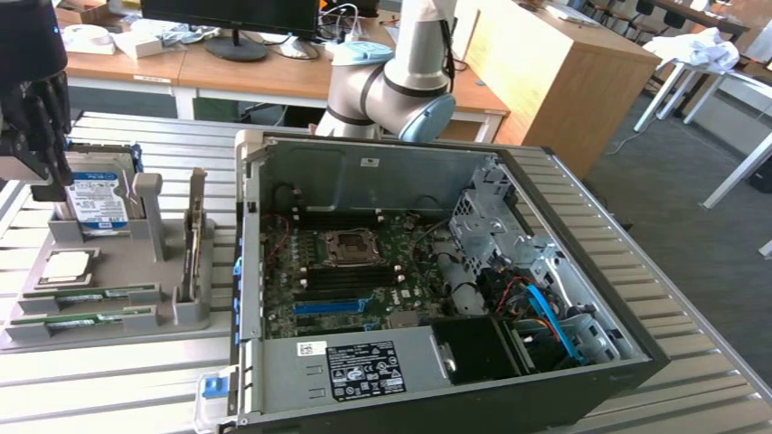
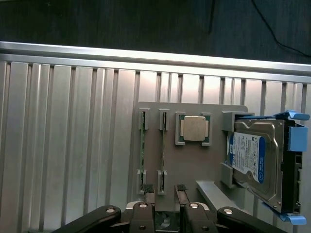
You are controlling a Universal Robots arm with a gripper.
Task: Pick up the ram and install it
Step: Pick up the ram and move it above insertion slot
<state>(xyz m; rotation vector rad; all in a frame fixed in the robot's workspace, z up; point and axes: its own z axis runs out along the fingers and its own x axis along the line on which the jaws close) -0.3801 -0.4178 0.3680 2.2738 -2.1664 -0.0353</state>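
While the tool point(image 2: 164, 189) is hovering over the tray point(image 2: 194, 167) on the counter point(image 2: 73, 145), its jaws are standing partly open with nothing between them. The ram point(image 2: 163, 150) is lying in its tray slot, just beside a second stick point(image 2: 142, 150) and near the processor point(image 2: 194, 128), and the tool's gap is lining up with it. Nothing is being gripped, so the pickup is not yet done; by my judgement, lifting the ram and seating it on the board point(image 1: 350, 276) inside the open case point(image 1: 362, 172) are both remaining.
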